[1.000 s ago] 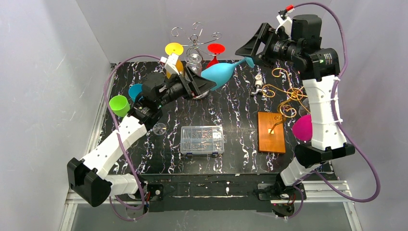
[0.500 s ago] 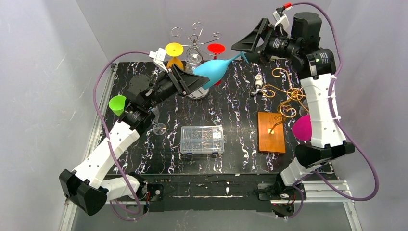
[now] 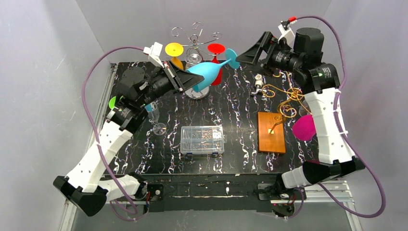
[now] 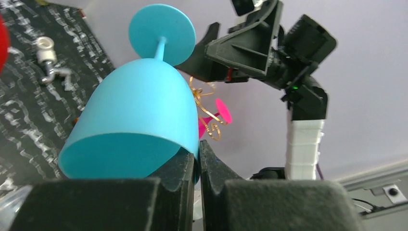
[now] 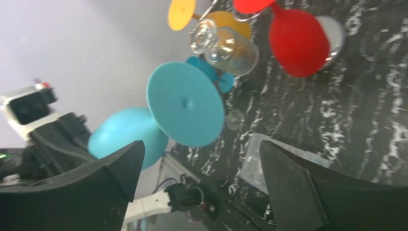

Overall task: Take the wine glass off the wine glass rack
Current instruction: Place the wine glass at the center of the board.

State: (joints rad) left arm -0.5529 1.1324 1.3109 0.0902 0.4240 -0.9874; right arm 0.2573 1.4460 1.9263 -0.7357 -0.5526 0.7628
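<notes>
A light blue wine glass (image 3: 204,72) hangs in the air on its side, foot (image 3: 232,58) pointing right, in front of the silver wire wine glass rack (image 3: 195,37). My left gripper (image 3: 185,79) is shut on the bowl's rim; in the left wrist view the thin wall of the bowl (image 4: 139,120) is pinched where that gripper (image 4: 198,154) closes. My right gripper (image 3: 245,53) is open just right of the foot. In the right wrist view the foot (image 5: 185,110) floats free ahead of the wide-spread right gripper (image 5: 200,147), touching neither finger.
Yellow (image 3: 174,49), red (image 3: 216,49) and clear (image 3: 194,58) glasses hang on the silver rack. A gold wire rack (image 3: 288,94) with a pink glass (image 3: 303,127) stands right. On the table lie a clear plastic box (image 3: 202,139), a wooden board (image 3: 271,132) and a green cup (image 3: 112,102).
My left gripper has shut on the blue glass's rim and risen toward the back with it. My right gripper has opened wider and barely moved.
</notes>
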